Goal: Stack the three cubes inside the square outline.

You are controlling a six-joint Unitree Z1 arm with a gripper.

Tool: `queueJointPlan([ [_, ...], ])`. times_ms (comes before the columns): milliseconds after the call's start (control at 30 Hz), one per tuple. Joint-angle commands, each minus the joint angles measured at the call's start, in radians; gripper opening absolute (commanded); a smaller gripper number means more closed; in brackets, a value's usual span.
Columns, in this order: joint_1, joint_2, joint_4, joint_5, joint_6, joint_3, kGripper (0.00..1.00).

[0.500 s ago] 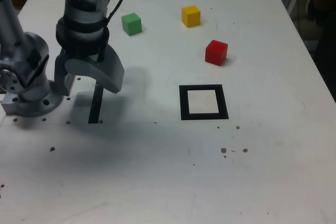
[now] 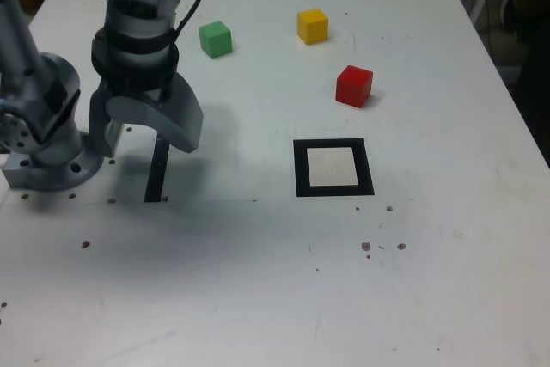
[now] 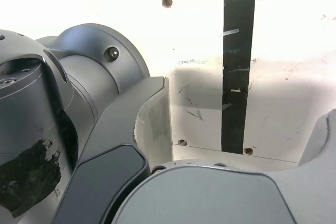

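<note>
Three cubes lie apart on the white table in the exterior view: green (image 2: 216, 39) at the back, yellow (image 2: 313, 26) to its right, red (image 2: 353, 86) nearer the front. The square outline (image 2: 301, 169) of black tape lies in front of the red cube with nothing inside it. My gripper (image 2: 148, 145) hangs at the exterior view's left, well away from all the cubes, pointing down. Its jaws are open and hold nothing. In the wrist view the gripper (image 3: 236, 129) straddles bare table; no cube or outline shows there.
A straight black tape strip (image 2: 157, 169) lies under the gripper, also seen in the wrist view as a strip (image 3: 236, 77) between the fingers. The arm's grey base (image 2: 43, 143) stands at the exterior view's left edge. Small dark specks (image 2: 378, 247) dot the tabletop.
</note>
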Motion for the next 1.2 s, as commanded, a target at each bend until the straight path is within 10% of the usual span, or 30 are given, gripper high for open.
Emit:
queueJointPlan([
  [0, -0.001, 0.003, 0.003, -0.001, 0.000, -0.002, 0.97],
  [333, 0.145, -0.041, 0.067, -0.056, 0.119, -0.054, 0.97],
  [1167, 0.466, 0.191, 0.362, 0.116, 0.566, -0.725, 0.99],
])
